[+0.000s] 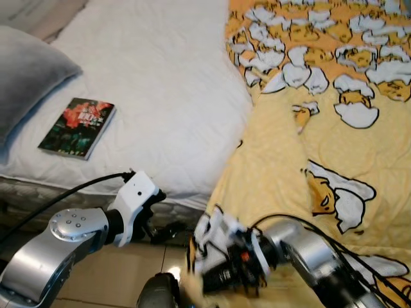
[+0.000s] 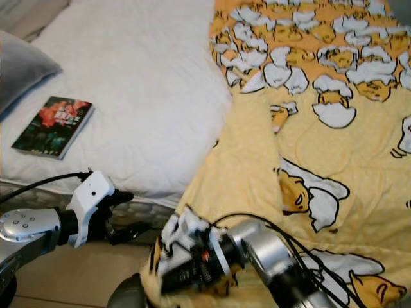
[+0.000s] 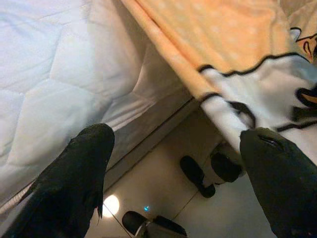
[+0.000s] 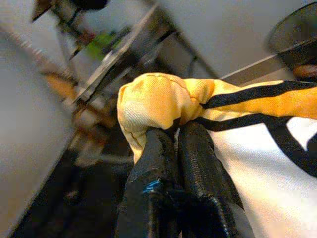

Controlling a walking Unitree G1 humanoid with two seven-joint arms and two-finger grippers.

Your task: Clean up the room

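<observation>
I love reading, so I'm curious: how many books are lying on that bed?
1. A single book with a dark red and green cover lies flat on the white mattress, near the grey pillow. Others could be hidden under the yellow blanket.

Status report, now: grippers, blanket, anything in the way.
Right gripper shut on yellow blanket corner at the bed edge. Left gripper open beside the mattress, empty. Book on the mattress.

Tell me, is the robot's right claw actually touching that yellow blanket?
Touching. In the right wrist view, the right gripper has its jaws shut on a bunched fold of the yellow blanket.
</observation>
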